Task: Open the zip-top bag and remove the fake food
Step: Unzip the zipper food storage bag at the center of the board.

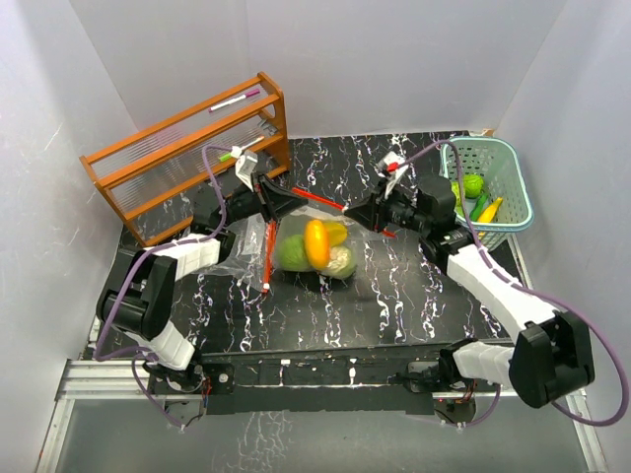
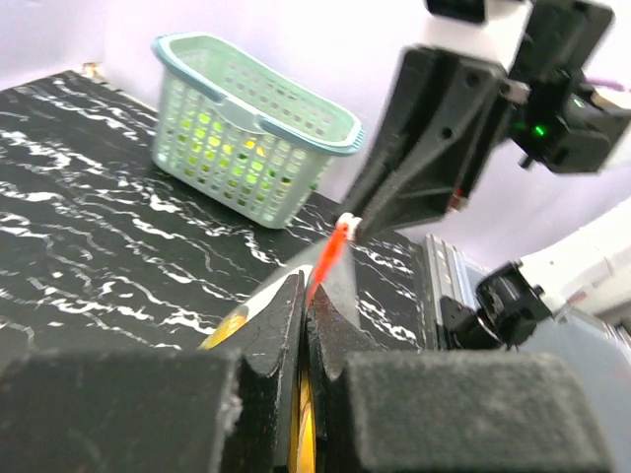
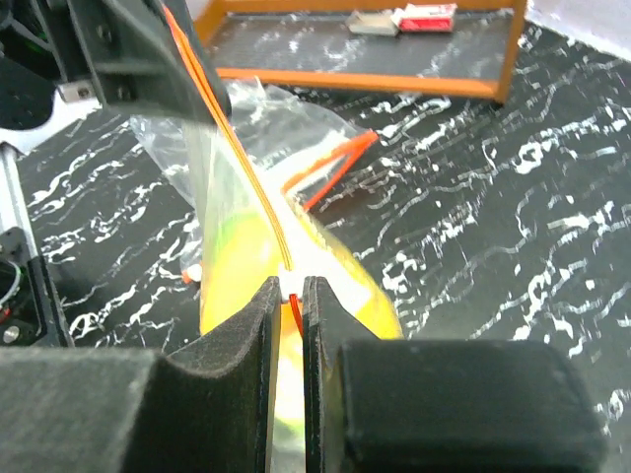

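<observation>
the left gripper [image 1: 288,200] and right gripper [image 1: 350,212] face each other above the middle of the table [image 1: 414,286], with the red zip strip [image 1: 317,200] of the clear bag [image 1: 246,241] stretched between them. both sets of jaws are pinched tight on that strip: the left one on its left end, the right one on a small white piece [image 3: 292,285] partway along, likely the slider or tab. holding the strip taut seems meant to let the seal be drawn apart without the bag sliding away.

the toy food [image 1: 317,244] is inside the bag, an orange piece, a green piece and a pale one bunched together just near of the strip, hanging above the table. a few more pieces lie in the teal basket [image 1: 515,187] at the far right. the bag looks partly unzipped so far.
</observation>
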Controlling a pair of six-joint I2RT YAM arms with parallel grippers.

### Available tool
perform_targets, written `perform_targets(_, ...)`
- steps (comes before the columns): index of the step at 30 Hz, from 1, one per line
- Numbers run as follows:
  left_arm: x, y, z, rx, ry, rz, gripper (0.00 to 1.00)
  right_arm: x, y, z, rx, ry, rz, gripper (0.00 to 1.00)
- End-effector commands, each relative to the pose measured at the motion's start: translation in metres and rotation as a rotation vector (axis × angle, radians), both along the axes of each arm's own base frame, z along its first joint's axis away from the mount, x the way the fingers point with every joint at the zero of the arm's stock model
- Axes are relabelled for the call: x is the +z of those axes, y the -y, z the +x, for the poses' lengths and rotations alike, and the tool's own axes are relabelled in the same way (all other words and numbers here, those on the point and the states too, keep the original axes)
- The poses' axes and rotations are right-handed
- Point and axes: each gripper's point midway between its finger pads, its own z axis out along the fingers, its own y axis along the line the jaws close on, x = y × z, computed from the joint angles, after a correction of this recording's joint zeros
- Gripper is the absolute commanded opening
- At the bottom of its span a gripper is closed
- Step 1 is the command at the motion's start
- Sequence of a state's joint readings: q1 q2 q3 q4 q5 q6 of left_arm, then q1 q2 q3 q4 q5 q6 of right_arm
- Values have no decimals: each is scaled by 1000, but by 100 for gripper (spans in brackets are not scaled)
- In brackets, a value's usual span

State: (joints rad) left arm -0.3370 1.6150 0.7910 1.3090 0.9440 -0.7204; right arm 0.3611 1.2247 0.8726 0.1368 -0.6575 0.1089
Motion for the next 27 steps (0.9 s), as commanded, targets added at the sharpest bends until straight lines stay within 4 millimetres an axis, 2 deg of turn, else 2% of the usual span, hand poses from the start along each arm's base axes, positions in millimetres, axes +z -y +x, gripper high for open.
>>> perform_targets(1,44,-41,30,220,51,-110,0,-12,35,3,-160,19,-60,8)
perform_targets(5,36,-88,78,468,-74,-81,0,-41,72,-2,-356,-67,-120,7)
perform_targets(7,39,-117,96,564,-92,-83,0,-48,86,-9,-432,-87,-122,7)
perform_targets(8,43,-125,99,578,-92,-96,0,-50,92,-12,-465,-95,-118,8)
perform_targets(9,46,-127,100,578,-89,-108,0,-48,97,-14,-496,-90,-107,9)
perform_targets(10,48,-128,101,580,-86,-116,0,-45,101,-14,-522,-80,-93,18)
perform_targets(12,48,-127,101,566,-108,-138,0,-37,113,-10,-604,-53,-71,40)
perform_targets(13,47,-125,99,549,-121,-159,0,-35,123,-5,-672,-41,-68,54)
perform_targets(15,51,-122,90,508,-117,-207,0,-32,142,6,-795,-26,-72,73)
perform_targets(20,38,-121,82,500,-148,-217,0,-56,183,29,-1035,54,-140,92)
perform_targets(21,37,-121,81,499,-148,-218,0,-72,189,29,-1061,56,-172,94)
perform_targets(22,36,-121,79,497,-150,-220,0,-73,192,33,-1074,116,-158,95)
perform_targets(24,36,-121,75,492,-151,-227,0,-98,202,30,-1099,197,-187,96)
perform_targets(27,36,-119,69,481,-159,-233,0,-118,217,28,-1139,295,-171,99)
